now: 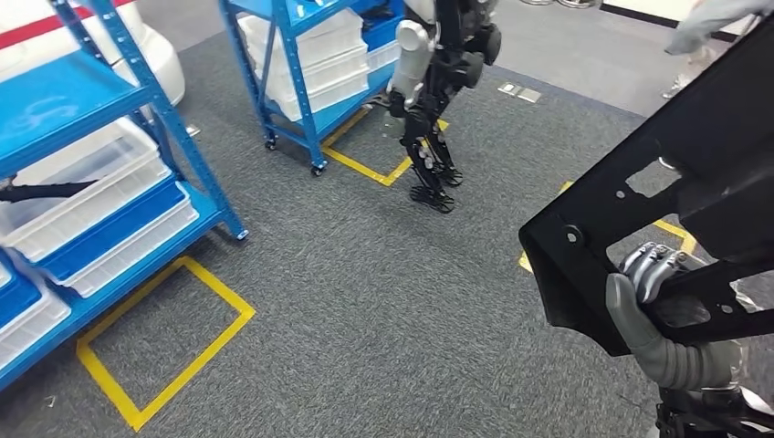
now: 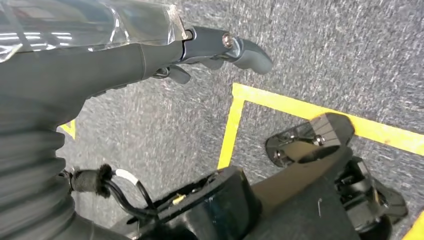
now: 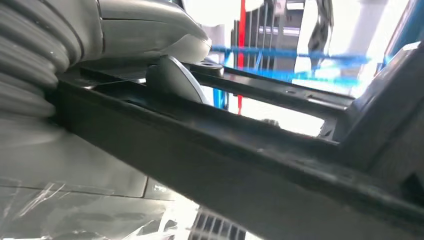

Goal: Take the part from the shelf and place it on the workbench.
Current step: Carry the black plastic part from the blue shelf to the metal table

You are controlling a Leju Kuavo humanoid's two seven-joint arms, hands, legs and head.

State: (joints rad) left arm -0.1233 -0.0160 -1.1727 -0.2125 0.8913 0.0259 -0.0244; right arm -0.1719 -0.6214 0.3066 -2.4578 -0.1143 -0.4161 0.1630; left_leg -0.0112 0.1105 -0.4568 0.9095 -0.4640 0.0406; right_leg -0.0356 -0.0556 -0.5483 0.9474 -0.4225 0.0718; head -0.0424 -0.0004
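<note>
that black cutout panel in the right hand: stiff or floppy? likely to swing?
Probably stiff: the black panel keeps straight edges though held near one end. Likely light for its size, given the large cutouts. The right hand grips a lower bar, with most of the panel above it, so it may lever or twist.

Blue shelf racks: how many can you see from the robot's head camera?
2. One blue rack stands at the left edge, holding white bins and cut off by the frame. The second rack stands at top centre, beside another robot's legs. Others may lie outside the frame.
</note>
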